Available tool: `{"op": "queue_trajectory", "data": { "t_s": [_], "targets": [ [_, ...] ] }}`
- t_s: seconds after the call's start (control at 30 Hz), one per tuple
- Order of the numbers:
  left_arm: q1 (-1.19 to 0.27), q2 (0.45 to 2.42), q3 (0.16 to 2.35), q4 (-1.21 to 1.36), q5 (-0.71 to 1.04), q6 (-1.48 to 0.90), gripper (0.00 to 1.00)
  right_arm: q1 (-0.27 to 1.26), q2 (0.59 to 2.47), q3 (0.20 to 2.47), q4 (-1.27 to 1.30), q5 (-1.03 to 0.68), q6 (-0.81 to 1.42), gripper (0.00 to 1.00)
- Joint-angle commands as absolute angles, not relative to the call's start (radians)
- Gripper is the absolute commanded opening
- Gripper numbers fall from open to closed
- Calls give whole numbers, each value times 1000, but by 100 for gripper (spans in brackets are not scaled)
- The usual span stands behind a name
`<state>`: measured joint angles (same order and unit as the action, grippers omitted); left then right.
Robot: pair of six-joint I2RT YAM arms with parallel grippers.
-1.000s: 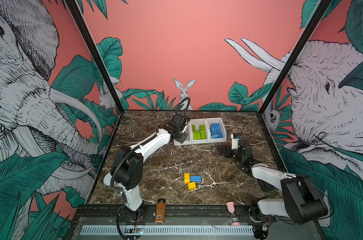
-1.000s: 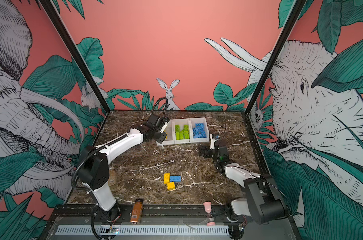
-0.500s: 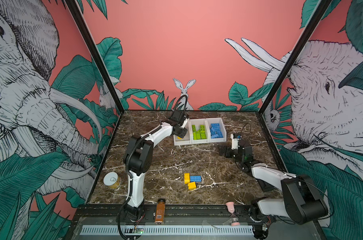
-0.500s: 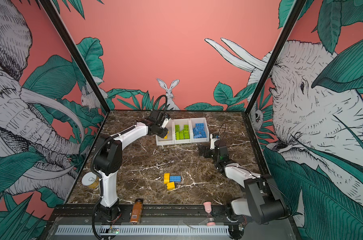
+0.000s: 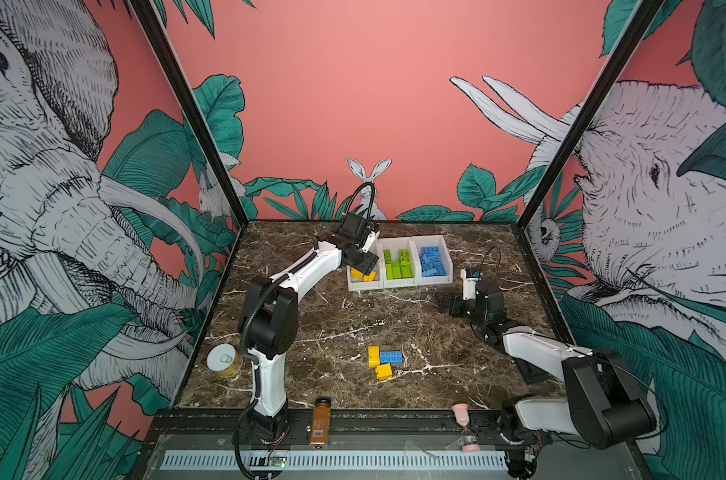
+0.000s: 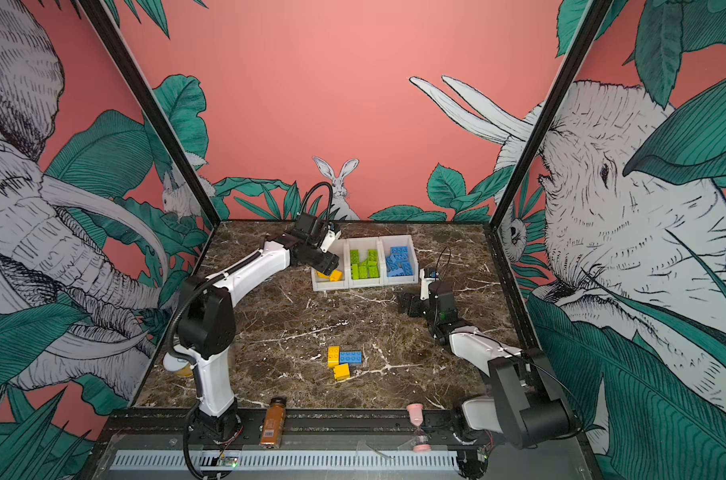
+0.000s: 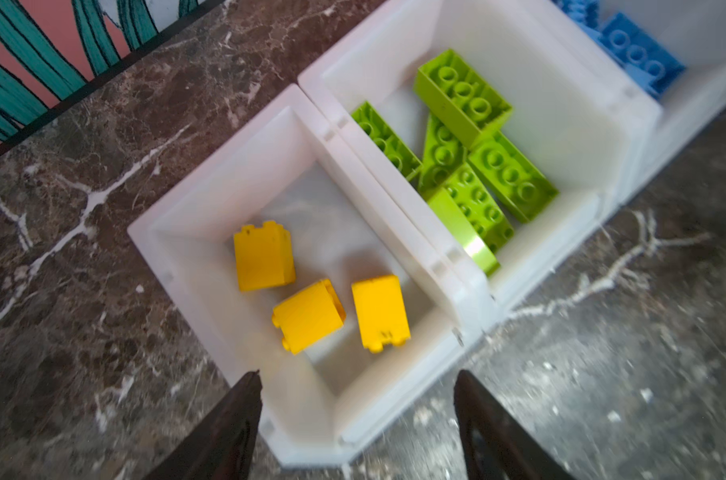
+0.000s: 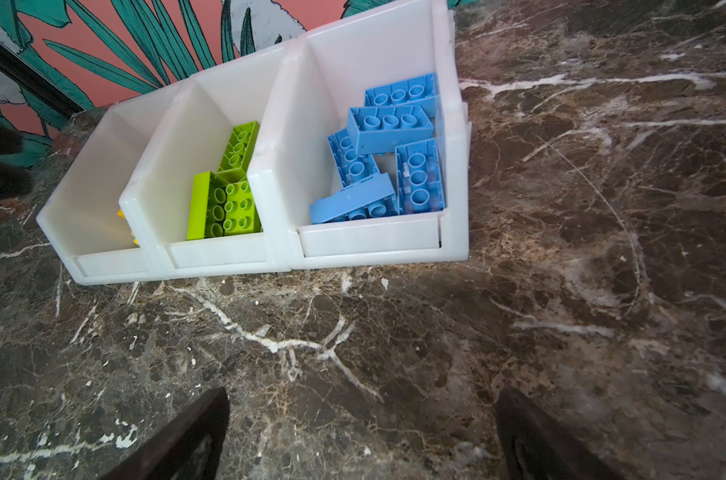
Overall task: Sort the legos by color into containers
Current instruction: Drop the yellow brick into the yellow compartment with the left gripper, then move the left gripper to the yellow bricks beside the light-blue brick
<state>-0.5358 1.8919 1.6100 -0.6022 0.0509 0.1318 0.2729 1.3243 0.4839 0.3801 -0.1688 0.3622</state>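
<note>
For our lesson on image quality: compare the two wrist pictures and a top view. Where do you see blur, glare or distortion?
Left wrist view: slightly soft, yellow bricks still clearly outlined; bright glare on one lime green brick. Right wrist view: sharper, the blue bricks show crisp hollows. In a top view: even light, but the black corner post leans outward, a wide-angle effect.

Robot test booth: muralled walls (image 5: 394,104), marble tabletop (image 5: 394,316)
</note>
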Motion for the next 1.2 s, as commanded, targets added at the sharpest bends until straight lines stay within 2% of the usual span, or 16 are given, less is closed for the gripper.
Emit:
{"op": "queue_trajectory", "data": {
  "t_s": [0.0, 0.2, 0.43, 0.57, 0.87, 1.17],
  "targets": [
    [-648, 1702, 1478, -766, 59, 122, 75, 275, 1298, 502, 398, -164, 355, 98],
    [-829, 1463, 1111, -735, 205, -19, 75, 275, 1313, 505, 404, -170, 362, 98],
    [-1077, 1286, 858, -544, 83, -130, 75, 275, 1310, 505, 395, -158, 345, 98],
    [-1134, 1261, 826, -468, 22, -141, 76, 275, 1314, 505, 395, -156, 343, 98],
    [-1198, 1395, 871, -476, 26, -99, 73, 275, 1313, 508, 390, -160, 337, 98],
    [-1201, 1442, 865, -470, 85, -120, 63, 275, 1311, 509, 386, -161, 336, 98]
  ]
}}
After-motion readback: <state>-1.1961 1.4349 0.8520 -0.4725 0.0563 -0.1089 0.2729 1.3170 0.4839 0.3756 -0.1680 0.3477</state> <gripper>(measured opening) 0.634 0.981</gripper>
